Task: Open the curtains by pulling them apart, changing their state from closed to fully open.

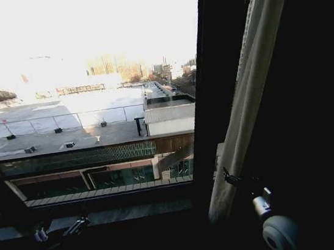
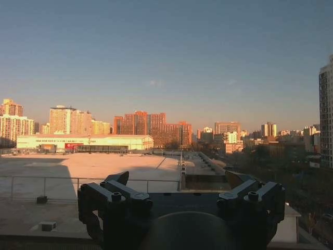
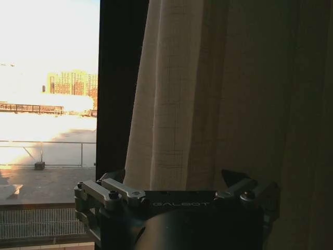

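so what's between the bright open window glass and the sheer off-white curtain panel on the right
A dark vertical window frame bar stands between the glass and the sheer off-white curtain panel in the head view; the right wrist view shows the same bar beside the fabric.

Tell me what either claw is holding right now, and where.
Nothing is held: the right claw is open at the curtain, low on its pleats; the left claw is open, away from it.

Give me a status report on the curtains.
Right gripper open around the sheer off-white pleated curtain panel, gathered right. Left gripper open, facing bare glass. Nothing obstructing.
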